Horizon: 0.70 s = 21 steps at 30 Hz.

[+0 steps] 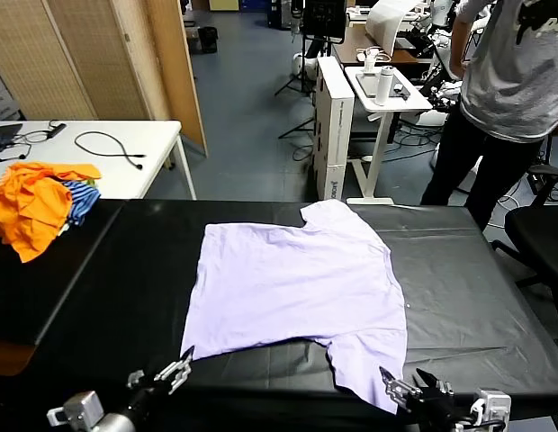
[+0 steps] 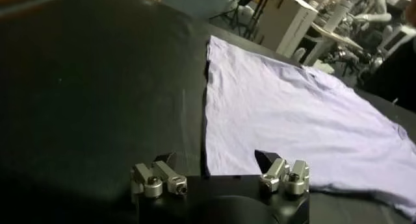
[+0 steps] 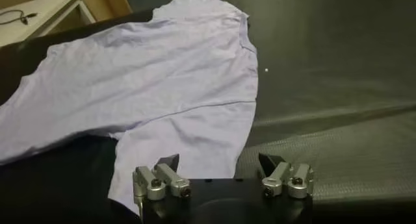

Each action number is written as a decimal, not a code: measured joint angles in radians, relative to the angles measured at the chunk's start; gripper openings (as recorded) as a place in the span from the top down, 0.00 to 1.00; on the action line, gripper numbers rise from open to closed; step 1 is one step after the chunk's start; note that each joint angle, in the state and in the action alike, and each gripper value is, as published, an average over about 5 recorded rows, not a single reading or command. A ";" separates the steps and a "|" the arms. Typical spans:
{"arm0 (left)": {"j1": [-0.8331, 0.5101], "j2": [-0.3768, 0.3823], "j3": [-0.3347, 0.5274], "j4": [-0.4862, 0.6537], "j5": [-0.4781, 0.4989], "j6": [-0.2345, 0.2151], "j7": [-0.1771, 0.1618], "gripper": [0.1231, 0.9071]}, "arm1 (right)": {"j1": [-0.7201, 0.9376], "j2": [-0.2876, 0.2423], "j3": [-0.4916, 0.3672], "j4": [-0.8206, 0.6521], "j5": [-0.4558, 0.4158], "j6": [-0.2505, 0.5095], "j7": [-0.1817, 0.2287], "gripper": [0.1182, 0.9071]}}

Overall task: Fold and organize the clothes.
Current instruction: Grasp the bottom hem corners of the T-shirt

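Note:
The pale lavender T-shirt (image 1: 292,288) lies spread flat, plain face up, on the black table (image 1: 117,297), one sleeve hanging toward the near edge. My left gripper (image 1: 178,367) is open and empty at the near edge, just by the shirt's near left corner; in the left wrist view the gripper (image 2: 216,161) is low over the shirt (image 2: 292,121). My right gripper (image 1: 407,383) is open and empty at the near sleeve; in the right wrist view the gripper (image 3: 219,161) hovers over the sleeve of the shirt (image 3: 162,82).
A pile of orange garments (image 1: 31,202) with a blue-and-white striped one (image 1: 79,200) sits at the table's far left. A white table (image 1: 90,148) with cables stands behind. A person (image 1: 508,99) and an office chair (image 1: 542,236) are at the right.

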 joint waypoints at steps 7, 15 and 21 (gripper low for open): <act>-0.003 -0.016 0.017 0.014 0.033 -0.004 0.003 0.00 | -0.001 0.006 -0.015 -0.005 -0.014 -0.001 0.005 0.01; -0.004 -0.029 0.029 0.023 0.057 -0.009 0.011 0.04 | 0.001 0.007 -0.016 -0.023 -0.014 0.000 0.010 0.43; -0.006 -0.031 0.028 0.036 0.056 -0.010 0.018 0.32 | -0.001 0.010 -0.019 -0.020 -0.012 -0.003 0.011 0.82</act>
